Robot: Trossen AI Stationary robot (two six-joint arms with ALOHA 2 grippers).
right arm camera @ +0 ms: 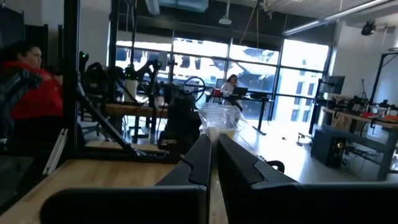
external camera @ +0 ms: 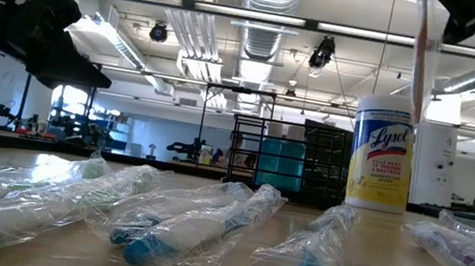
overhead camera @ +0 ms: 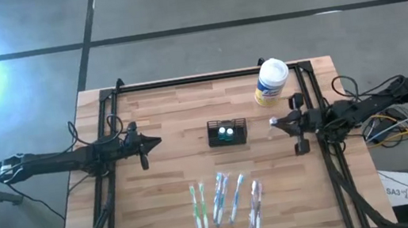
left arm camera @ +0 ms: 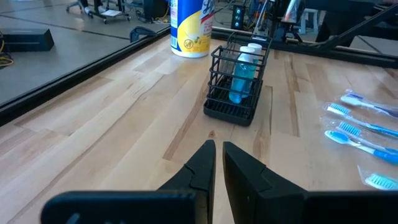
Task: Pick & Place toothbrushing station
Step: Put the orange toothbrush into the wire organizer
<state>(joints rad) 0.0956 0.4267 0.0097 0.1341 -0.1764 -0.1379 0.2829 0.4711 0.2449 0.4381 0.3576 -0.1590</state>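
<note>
The toothbrushing station, a small black wire-mesh caddy [overhead camera: 227, 133] holding two small blue bottles with white caps, stands on its base at the table's middle. It also shows in the left wrist view [left arm camera: 236, 81]. My left gripper [overhead camera: 157, 143] hovers left of it, shut and empty, pointing at it [left arm camera: 217, 154]. My right gripper [overhead camera: 276, 124] is right of the caddy, above the table, shut on a plastic-wrapped toothbrush [external camera: 419, 57]. Several more wrapped toothbrushes [overhead camera: 224, 201] lie flat near the table's near edge. My right gripper pinches the wrapped toothbrush between its two fingers, where the crinkled clear wrapper [right arm camera: 217, 119] shows at the fingertips. The fingers lie about level, pointing toward the table's left. The toothbrush hangs about upright below them [external camera: 416, 86], clear of the table.
A white canister with a yellow label [overhead camera: 271, 80] stands at the back right, just behind my right gripper. A black frame [overhead camera: 207, 77] runs along the table's far and side edges. Bare wood lies between the caddy and the toothbrushes. People sit in the room beyond [right arm camera: 28, 87].
</note>
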